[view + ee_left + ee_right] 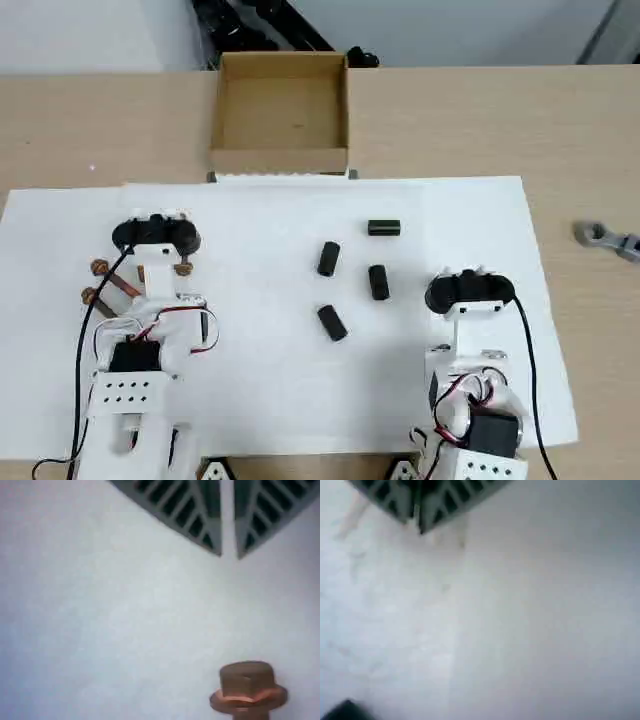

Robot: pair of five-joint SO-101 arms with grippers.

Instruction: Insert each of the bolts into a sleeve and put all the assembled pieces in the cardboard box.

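Cardboard box [280,158] sits at upper centre of the high view, open, nothing inside, just beyond the upper edge of the white sheet [250,390] spread on the table [60,120]. Four black sleeves [329,258] lie on their sides on the sheet, centre-right of frame, each apart from the others. Copper bolts [99,267] cluster at middle left, partly under the left arm, so the count is unsure; none is in a sleeve. Left gripper [229,555] hangs over bare sheet, fingers drawn almost together with nothing between them; the hex head of one bolt [247,687] shows close by. Right gripper [418,525] is pinched closed and empty, low over the sheet at lower right of the high view, near the sleeves. A small metal tool [600,236] lies off the sheet at the right edge. Task reads as not begun. Likely troubles: closed fingers coming down would shove a bolt aside rather than take it. The bolts lie crowded, so a grasp may catch two or knock a neighbour. The round sleeves may roll at a touch. Bolts and sleeves sit well apart, so mating them needs close alignment between both arms, and a loosely seated bolt could slip out on the way to the box.
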